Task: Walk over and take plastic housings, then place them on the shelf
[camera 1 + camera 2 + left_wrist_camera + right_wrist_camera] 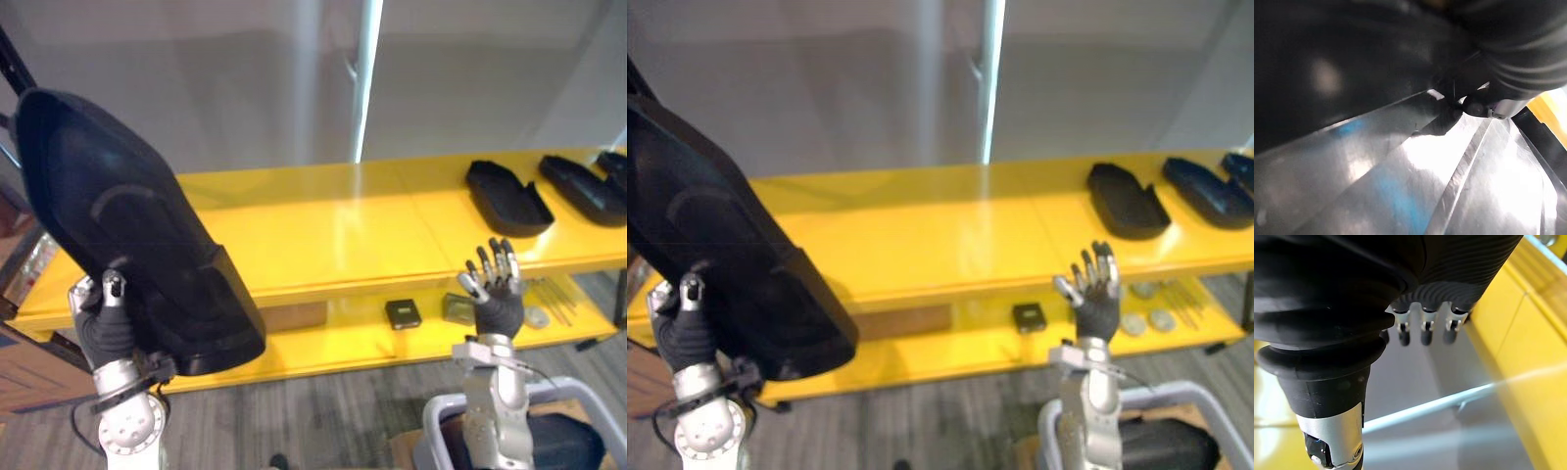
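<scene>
A large black plastic housing [127, 235] is held up at the left, tilted, over the near left end of the yellow shelf [333, 235]. My left hand [106, 323] grips its lower edge from below, thumb curled on it; the left wrist view shows the housing's dark surface [1342, 63] right against the hand. My right hand [495, 284] is raised in front of the shelf's right part, fingers straight and spread, holding nothing. Three more black housings lie on the shelf's top at the right: one [507, 196], a second [583, 188] and a third [615, 166] at the edge.
The shelf's lower level [353, 338] carries a small black box [403, 313], a brown block [289, 315] and small metal parts [549, 304]. A grey wall [245, 78] with a bright vertical strip [367, 78] stands behind. A grey bin [578, 431] with dark parts is at the lower right.
</scene>
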